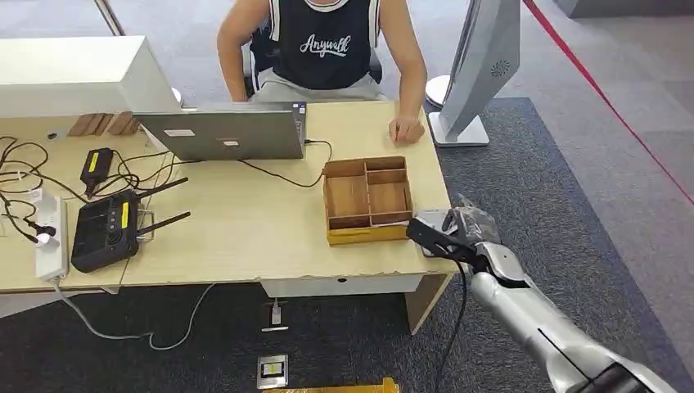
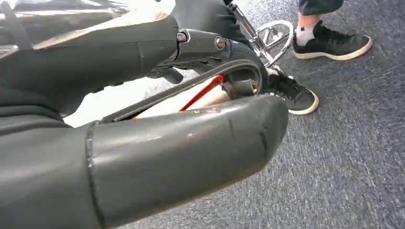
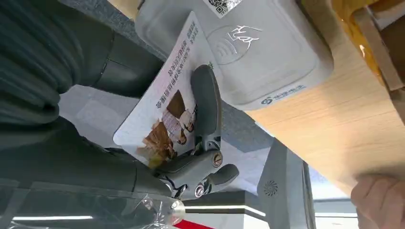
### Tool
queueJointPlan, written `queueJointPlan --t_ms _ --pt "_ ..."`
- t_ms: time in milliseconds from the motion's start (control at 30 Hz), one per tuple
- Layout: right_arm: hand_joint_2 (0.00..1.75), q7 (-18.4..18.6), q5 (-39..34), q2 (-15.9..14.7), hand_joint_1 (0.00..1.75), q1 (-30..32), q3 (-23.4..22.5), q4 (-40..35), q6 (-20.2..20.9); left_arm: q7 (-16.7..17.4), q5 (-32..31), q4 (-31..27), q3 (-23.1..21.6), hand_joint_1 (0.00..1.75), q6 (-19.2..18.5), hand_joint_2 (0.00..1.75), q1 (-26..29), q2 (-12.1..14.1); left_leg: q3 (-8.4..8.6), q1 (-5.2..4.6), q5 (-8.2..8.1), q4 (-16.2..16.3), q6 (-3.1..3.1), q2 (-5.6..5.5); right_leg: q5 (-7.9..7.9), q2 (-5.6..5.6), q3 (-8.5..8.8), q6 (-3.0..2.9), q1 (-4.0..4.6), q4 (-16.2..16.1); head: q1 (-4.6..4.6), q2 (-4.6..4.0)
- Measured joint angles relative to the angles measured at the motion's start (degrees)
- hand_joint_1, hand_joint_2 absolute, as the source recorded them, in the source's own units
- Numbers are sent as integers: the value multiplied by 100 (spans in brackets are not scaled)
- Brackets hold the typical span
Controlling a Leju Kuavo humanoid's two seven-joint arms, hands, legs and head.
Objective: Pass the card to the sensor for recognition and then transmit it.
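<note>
One wooden tray (image 1: 366, 199), divided into compartments, sits on the light wood desk (image 1: 237, 229) near its right end; the compartments appear bare wood inside, and a yellow strip runs along the tray's near side. Just beside the tray, at the desk's corner, lies the grey card sensor (image 3: 267, 52) (a contactless hand-and-waves symbol is moulded into its top, a QR sticker sits at one end, and small blue characters along one edge are too small to read). The right hand (image 1: 458, 229) pinches the card (image 3: 165, 107) between its thick thumb and a darker finger (image 3: 206, 102), the card's far edge lying over the sensor's rim. Printed on the card are lines of Chinese text, not legible, and a brownish photograph. A seated person (image 1: 323, 41) across the desk wears a dark vest lettered "Anywalk". An open laptop (image 1: 225, 131) and a black router (image 1: 106, 229) stand further left. Whether the left hand (image 2: 143, 157) is spread or closed cannot be told.
</note>
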Motion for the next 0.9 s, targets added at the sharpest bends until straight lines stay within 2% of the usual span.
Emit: queueJointPlan --t_ms 333,367,467,700,900 --pt "175 -2 -28 37 175 4 0 66 -61 -31 -15 0 0 0 -18 0 0 0 2 0 0 0 0 1 0 0 1 0 0 -1 0 0" --pt "175 -18 -24 39 175 5 0 68 -160 -42 -26 0 0 0 -20 0 1 0 1 0 0 0 0 1 0 0 2 0 0 -1 0 0" --pt "175 -149 31 24 175 -14 -24 48 -815 -109 -57 0 -2 0 -13 0 0 0 -6 -2 6 0 -2 0 3 0 -2 0 -4 1 -2 0" --pt "175 311 175 -278 175 -923 -151 -678 -236 -116 -190 0 -2 0 -18 0 -57 0 -13 -7 13 1 0 4 16 2 -16 -4 -6 3 -2 0" --pt "175 444 422 -341 175 -1645 -179 -1261 81 -219 -278 0 -15 0 -18 0 -115 -4 -15 -5 14 1 -1 2 16 2 -17 -5 -5 4 -2 0"
